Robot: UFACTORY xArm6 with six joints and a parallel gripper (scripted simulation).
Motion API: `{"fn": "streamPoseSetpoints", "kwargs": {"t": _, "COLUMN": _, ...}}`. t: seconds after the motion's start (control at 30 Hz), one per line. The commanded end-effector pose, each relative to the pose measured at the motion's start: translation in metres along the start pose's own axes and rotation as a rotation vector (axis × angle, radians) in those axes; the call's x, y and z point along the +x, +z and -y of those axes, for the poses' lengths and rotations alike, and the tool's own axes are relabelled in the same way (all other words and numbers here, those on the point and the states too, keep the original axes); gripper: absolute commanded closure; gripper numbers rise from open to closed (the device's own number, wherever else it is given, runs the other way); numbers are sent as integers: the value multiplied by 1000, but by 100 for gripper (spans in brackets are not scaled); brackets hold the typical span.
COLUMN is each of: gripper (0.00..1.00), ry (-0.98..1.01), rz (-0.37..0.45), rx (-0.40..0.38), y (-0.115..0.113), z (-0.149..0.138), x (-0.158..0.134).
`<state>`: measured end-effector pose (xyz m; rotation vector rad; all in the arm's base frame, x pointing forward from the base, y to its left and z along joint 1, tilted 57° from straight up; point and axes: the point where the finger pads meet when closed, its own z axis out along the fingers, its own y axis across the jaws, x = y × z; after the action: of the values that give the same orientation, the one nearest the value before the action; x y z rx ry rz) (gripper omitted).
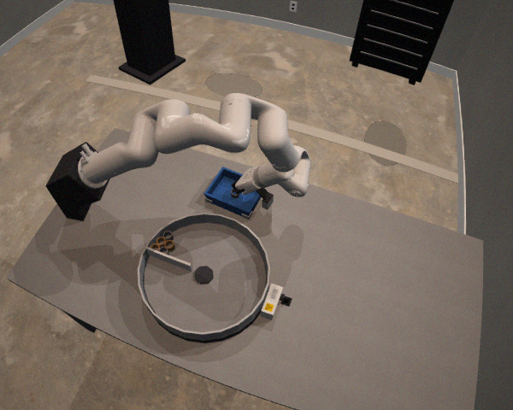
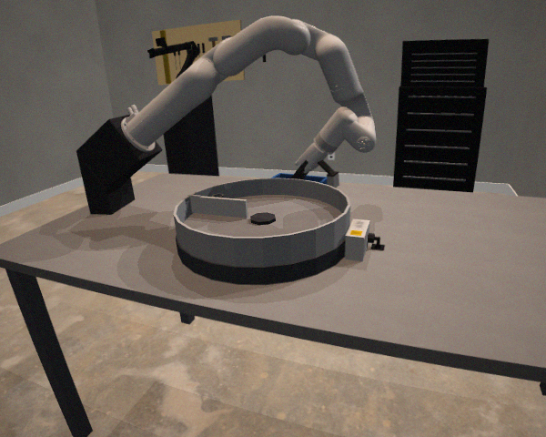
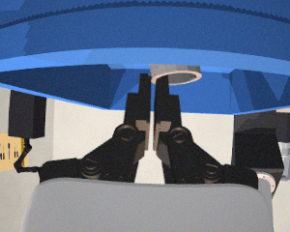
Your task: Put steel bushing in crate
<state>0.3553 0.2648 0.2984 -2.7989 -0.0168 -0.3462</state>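
Observation:
My gripper [image 3: 152,90] is shut on the wall of a grey steel bushing [image 3: 176,73]. It holds the bushing low inside the blue crate [image 3: 145,26]. From above, the gripper [image 1: 235,191] reaches into the crate [image 1: 230,189] behind the turning table [image 1: 203,275]. In the side view the fingers [image 2: 302,173] dip behind the table's rim into the crate [image 2: 306,177]. On the turning table, one steel bushing [image 1: 168,235] and several brass bushings [image 1: 162,243] lie bunched against a grey divider wall [image 1: 168,259].
A small dark block [image 1: 267,201], part of my gripper, is at the crate's right corner. A white control box [image 1: 272,300] with a yellow label sits at the turning table's right rim. The arm's black base [image 1: 71,185] stands at the table's left end.

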Motion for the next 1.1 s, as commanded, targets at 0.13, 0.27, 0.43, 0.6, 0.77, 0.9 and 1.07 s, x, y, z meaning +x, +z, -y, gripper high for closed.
{"fn": "streamPoseSetpoints", "kwargs": {"t": 0.13, "gripper": 100, "ry": -1, "rz": -2, "rx": 2, "y": -1, "z": 1, "x": 1}}
{"fn": "streamPoseSetpoints", "kwargs": {"t": 0.27, "gripper": 100, "ry": -1, "rz": -2, "rx": 2, "y": -1, "z": 1, "x": 1}}
{"fn": "streamPoseSetpoints", "kwargs": {"t": 0.43, "gripper": 89, "ry": -1, "rz": -2, "rx": 2, "y": -1, "z": 1, "x": 1}}
{"fn": "streamPoseSetpoints", "kwargs": {"t": 0.6, "gripper": 89, "ry": -1, "rz": -2, "rx": 2, "y": -1, "z": 1, "x": 1}}
{"fn": "streamPoseSetpoints", "kwargs": {"t": 0.77, "gripper": 89, "ry": -1, "rz": -2, "rx": 2, "y": -1, "z": 1, "x": 1}}
{"fn": "streamPoseSetpoints", "kwargs": {"t": 0.9, "gripper": 89, "ry": -1, "rz": -2, "rx": 2, "y": -1, "z": 1, "x": 1}}
{"fn": "streamPoseSetpoints", "kwargs": {"t": 1.07, "gripper": 89, "ry": -1, "rz": -2, "rx": 2, "y": -1, "z": 1, "x": 1}}
